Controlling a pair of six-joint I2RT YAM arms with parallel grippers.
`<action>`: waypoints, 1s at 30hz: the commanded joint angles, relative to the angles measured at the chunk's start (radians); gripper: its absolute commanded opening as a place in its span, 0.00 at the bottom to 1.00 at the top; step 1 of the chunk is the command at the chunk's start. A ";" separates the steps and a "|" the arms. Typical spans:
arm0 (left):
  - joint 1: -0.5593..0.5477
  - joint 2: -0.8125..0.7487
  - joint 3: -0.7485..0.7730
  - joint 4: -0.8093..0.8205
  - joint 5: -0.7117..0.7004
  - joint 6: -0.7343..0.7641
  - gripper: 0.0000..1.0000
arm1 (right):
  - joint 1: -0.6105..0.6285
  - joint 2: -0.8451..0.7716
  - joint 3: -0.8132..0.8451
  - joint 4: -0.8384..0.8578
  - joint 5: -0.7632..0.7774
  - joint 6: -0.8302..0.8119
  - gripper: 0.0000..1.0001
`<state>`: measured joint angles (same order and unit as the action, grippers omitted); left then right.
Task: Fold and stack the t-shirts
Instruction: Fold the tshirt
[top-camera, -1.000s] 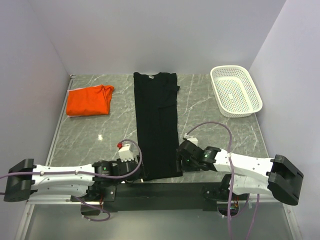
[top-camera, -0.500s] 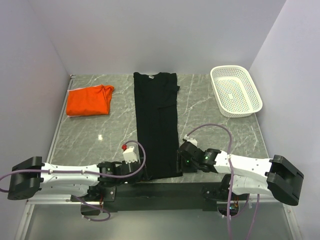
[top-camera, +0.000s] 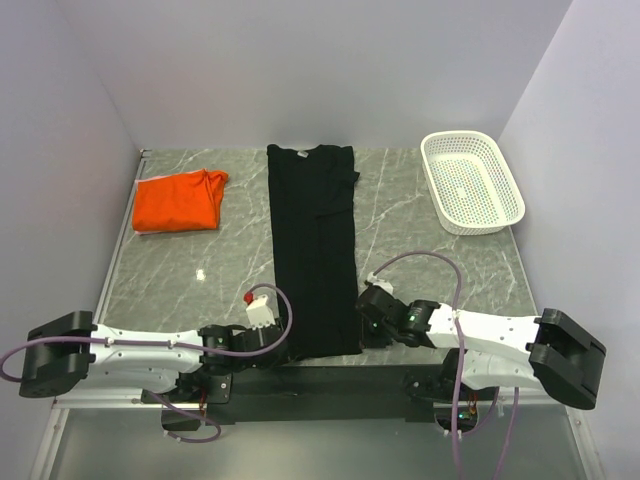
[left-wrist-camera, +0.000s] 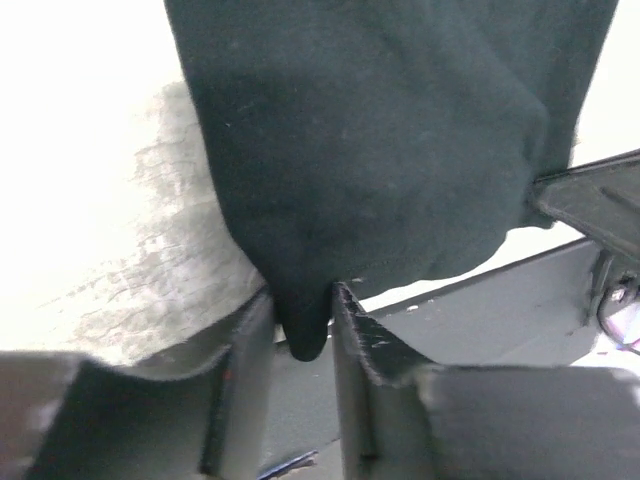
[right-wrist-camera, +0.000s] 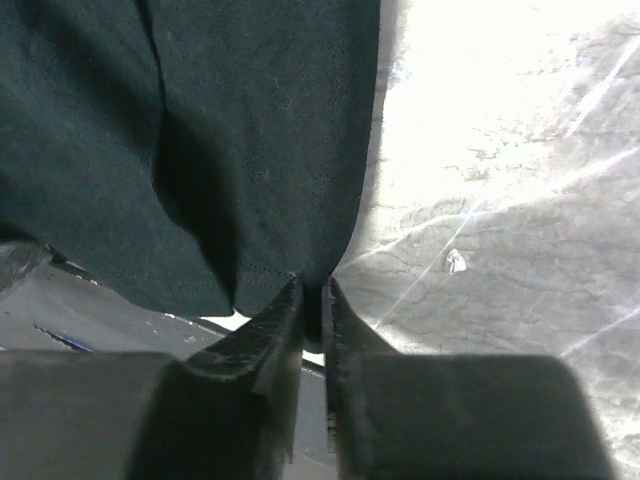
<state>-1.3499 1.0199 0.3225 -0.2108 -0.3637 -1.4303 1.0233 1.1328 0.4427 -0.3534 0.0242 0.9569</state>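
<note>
Left gripper (left-wrist-camera: 303, 305) and right gripper (right-wrist-camera: 313, 292) pinch the near corners of the black shirt (top-camera: 313, 250).

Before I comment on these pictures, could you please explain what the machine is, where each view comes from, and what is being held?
These are two robot arms bolted at the near edge of a marble-patterned table. The wide picture comes from a fixed camera above and behind them. The two close-ups come from a camera on each wrist, looking past its own fingers. On the table lie a black t-shirt laid out as a long narrow strip, an orange t-shirt bundled at the far left, and a white mesh basket at the far right. The left gripper pinches the shirt's near left corner, and the right gripper pinches its near right corner.
</note>
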 joint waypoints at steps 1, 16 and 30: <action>-0.020 0.042 -0.016 -0.097 0.020 -0.021 0.33 | 0.012 0.012 -0.013 0.008 -0.004 0.013 0.15; -0.166 0.114 0.079 -0.249 0.009 -0.087 0.00 | 0.043 -0.047 -0.030 -0.081 -0.015 0.022 0.00; -0.253 0.037 0.115 -0.269 -0.004 -0.189 0.01 | 0.170 -0.194 0.033 -0.211 0.016 0.123 0.00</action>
<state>-1.5867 1.0748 0.4099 -0.3931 -0.3882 -1.5658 1.1824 0.9848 0.4252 -0.5114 0.0055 1.0481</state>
